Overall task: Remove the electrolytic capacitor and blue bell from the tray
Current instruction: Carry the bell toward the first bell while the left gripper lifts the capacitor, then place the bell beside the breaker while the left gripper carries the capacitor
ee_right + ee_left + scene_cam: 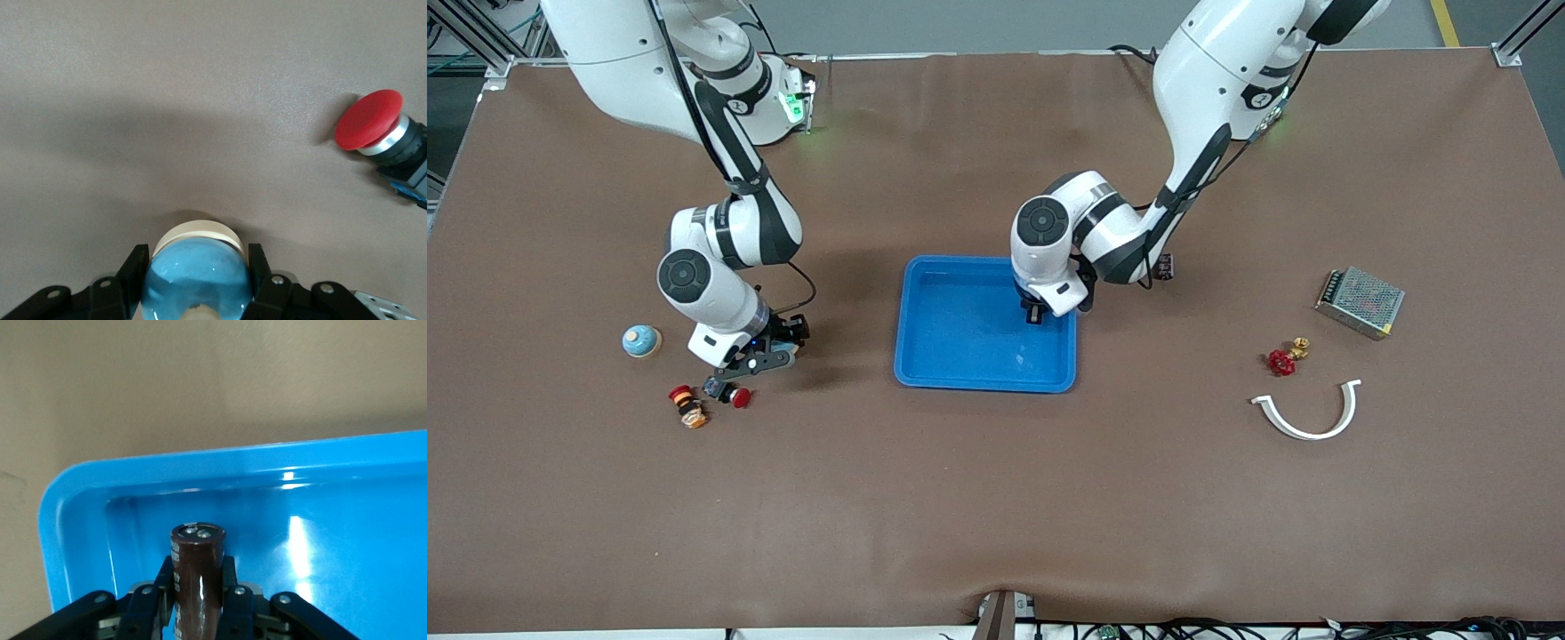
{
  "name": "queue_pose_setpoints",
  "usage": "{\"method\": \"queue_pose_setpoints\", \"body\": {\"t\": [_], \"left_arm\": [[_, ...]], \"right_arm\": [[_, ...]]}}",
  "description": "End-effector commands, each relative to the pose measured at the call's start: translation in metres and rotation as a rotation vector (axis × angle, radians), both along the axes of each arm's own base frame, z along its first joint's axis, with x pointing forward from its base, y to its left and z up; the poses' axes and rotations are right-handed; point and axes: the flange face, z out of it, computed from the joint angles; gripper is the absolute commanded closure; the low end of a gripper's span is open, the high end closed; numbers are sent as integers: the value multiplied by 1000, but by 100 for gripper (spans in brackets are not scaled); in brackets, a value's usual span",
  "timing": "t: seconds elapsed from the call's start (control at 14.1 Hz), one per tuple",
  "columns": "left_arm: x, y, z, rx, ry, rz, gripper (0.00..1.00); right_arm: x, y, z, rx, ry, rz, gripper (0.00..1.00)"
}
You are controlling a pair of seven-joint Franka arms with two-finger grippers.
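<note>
At the tray's corner nearest the left arm's base, my left gripper [198, 599] has its fingers clamped on the electrolytic capacitor [198, 570], a dark brown glossy cylinder with two small silver terminals on its flat end. It sits inside the raised rim of the shallow bright blue plastic tray [200, 457], so I judge this half of the job gripped but not yet lifted out. Whether its end touches the tray floor I cannot tell.

The capacitor's long axis runs across the fingers, and the terminal end juts out from between them toward the tray's corner wall. In the front view that gripper [1035, 315] points down into the tray [978, 383], so I take the cylinder to be lying about flat rather than steeply tilted.

Toward the right arm's end of the table, well apart from the tray, my right gripper [197, 259] is closed on the blue bell [197, 277], a glossy blue dome with a cream rim, low over bare brown table. A red mushroom push-button [369, 120] lies just beside it. That half looks nearly done; only the release is left.

The front view also shows a blue-and-tan domed thing [641, 340] on the table beside the right gripper [734, 369]; whether it is a second bell I cannot tell.
</note>
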Motion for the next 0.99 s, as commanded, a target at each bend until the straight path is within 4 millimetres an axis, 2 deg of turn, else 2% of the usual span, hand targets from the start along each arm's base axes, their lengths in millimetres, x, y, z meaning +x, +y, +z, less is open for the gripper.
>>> {"method": "queue_pose_setpoints", "body": {"t": [0.0,0.21,0.43,0.64,0.85,0.92], "left_arm": [[7,-8,19,23,-4,-41,100],[18,-9,36,25,0,-87,100],[21,-7,51,15,1,-239,100],[26,3,69,27,22,-407,100],[33,14,72,28,39,-509,100],[37,22,70,34,57,-543,100]], "right_arm": [[-4,0,-1,-2,-11,17,53],[-4,0,-2,-3,-10,17,53],[-4,-1,-6,-2,-18,15,53],[-5,0,-9,-4,-20,18,53],[-5,0,-10,-4,-18,17,51],[-5,0,-9,-4,-20,18,47]]}}
